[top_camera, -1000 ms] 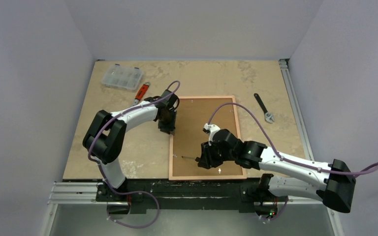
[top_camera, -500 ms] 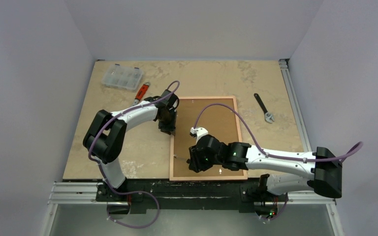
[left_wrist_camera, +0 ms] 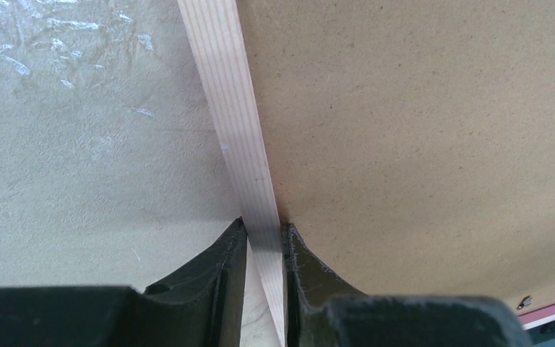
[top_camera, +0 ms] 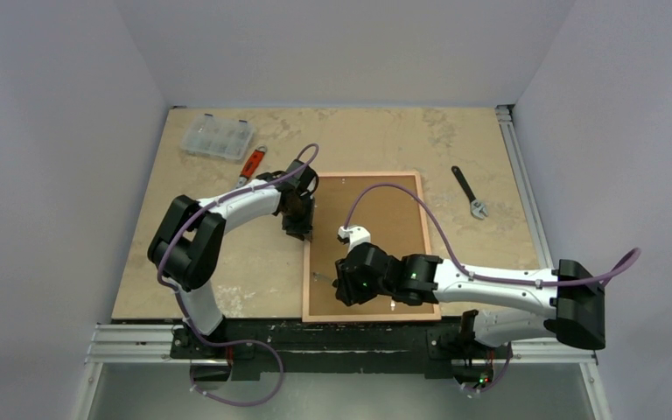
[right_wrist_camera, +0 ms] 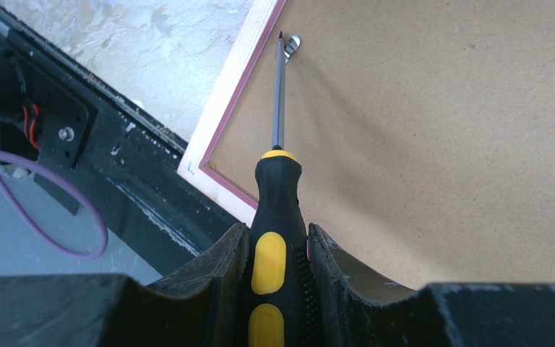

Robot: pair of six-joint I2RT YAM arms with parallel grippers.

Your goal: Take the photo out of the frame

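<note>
Since a second ago the right gripper has been shifted slightly leftward over the frame's near-left part. The left arm has not been moved.

From the top external view, the frame is seen lying back-up on the table, near its front edge, with the brown backing board facing up. The left gripper is set on the frame's left rim. The photo cannot be seen.

In the left wrist view, the pale rim is pinched between the two fingers, one on the table side and one on the board side. Only a thin strip is held, so the hold could be lost if the frame is pushed sideways or twisted.

In the right wrist view, a black-and-yellow screwdriver is clamped between the fingers by its handle. Its tip is placed just beside a small metal clip close to the rim. Whether tip and clip are touching cannot be told. Were the tip pressed at a poor angle, it could slide off the clip and the fibreboard could be gouged. Were too much force applied, the clip could be bent or the frame dragged out of the left grip. The handle could also be rotated within the pads.
</note>
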